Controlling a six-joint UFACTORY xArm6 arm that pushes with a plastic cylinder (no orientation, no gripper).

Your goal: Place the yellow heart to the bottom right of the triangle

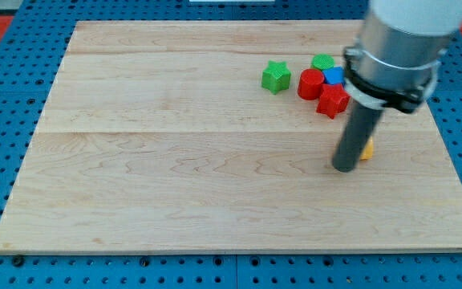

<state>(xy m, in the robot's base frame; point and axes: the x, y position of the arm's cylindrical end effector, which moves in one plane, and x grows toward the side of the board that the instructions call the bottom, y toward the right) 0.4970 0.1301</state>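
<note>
**Yellow heart: mostly hidden behind my rod, on the tip's right**

Yellow heart (pixel 366 149) shows only as a small yellow sliver at the view's right edge of my rod; its shape cannot be confirmed from what is visible. It sits on the wooden board (pixel 175 177), right of centre, below the cluster of blocks.

My tip (pixel 344 168) rests on the board just beside the sliver, on its left and slightly lower. Contact or a hair apart: cannot tell. I carry no jaws, only the bare rod, so nothing is held.

Key relation: the heart lies to the right of my tip, so a push from here would send it rightward.

Outward, toward the view's top: red star (pixel 332 101) is nearest, then red cylinder (pixel 310 83), blue block (pixel 334 76) and green block (pixel 323 62), packed touching. Green star (pixel 276 76) stands apart on their left.

Which block is the triangle I cannot make out; the blue one is partly covered by my arm. Judgement: placement is not finished until that reference is confirmed.
</note>
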